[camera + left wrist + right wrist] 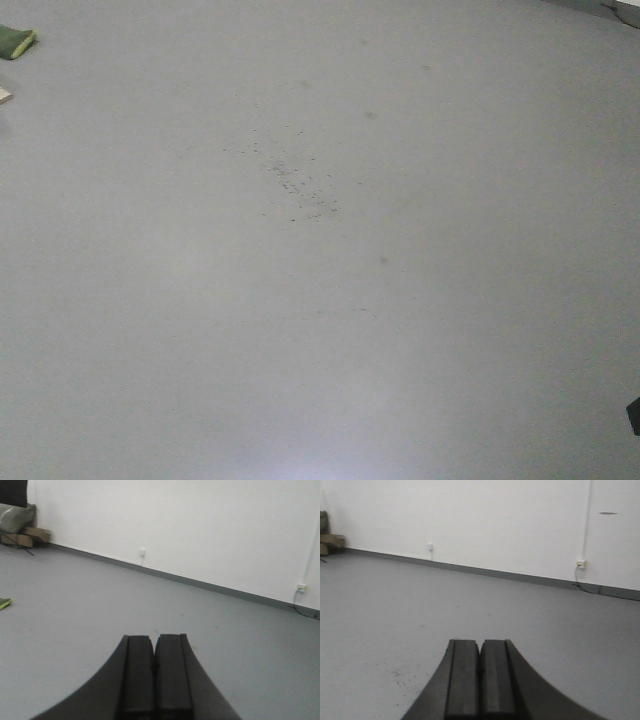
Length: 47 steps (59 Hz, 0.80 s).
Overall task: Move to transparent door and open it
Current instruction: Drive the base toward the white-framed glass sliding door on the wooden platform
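The transparent door is out of view in all three views. My left gripper [154, 637] is shut, its two black pads pressed together with nothing between them, above the grey floor. My right gripper [480, 642] is likewise shut and holds nothing. Both point across open floor toward a white wall [200, 525].
Grey floor [320, 330] fills the front view, with dark specks [300, 185]. A green object [15, 42] lies at the far left. Bags and boxes [17, 527] sit in the left corner. Wall sockets [580, 564] and a grey skirting [495, 573] line the white wall.
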### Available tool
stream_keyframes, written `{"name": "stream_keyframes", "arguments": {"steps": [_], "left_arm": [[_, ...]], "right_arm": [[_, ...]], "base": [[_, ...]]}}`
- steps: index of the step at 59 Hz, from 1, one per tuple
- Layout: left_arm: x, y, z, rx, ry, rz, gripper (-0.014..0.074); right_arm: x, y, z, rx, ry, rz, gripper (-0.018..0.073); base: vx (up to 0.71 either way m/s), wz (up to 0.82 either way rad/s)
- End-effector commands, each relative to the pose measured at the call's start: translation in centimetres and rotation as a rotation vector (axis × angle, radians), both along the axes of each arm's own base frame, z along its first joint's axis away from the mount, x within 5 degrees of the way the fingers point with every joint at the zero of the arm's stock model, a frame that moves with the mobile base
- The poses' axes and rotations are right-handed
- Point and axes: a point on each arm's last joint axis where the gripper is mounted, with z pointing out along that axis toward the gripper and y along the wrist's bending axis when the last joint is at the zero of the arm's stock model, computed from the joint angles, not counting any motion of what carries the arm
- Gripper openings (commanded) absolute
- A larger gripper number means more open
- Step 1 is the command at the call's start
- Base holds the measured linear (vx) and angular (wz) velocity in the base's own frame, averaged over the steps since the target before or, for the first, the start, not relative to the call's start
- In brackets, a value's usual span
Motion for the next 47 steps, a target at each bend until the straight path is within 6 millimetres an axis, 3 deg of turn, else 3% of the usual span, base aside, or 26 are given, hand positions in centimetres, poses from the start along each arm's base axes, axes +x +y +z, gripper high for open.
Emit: {"name": "stream_keyframes", "arguments": {"steps": [1,47], "left_arm": [[-0.09,-0.01,0.29,-0.017,-0.08,-0.004,0.0003],[-0.09,-0.01,0.29,-0.017,-0.08,-0.004,0.0003]], "right_arm": [[-0.12,0.0,0.67,-0.013,-0.092,-0.003,-0.0009],[-0.12,0.0,0.67,-0.013,-0.092,-0.003,-0.0009]], "base": [[0.39,0.6],[0.37,0.64]]}}
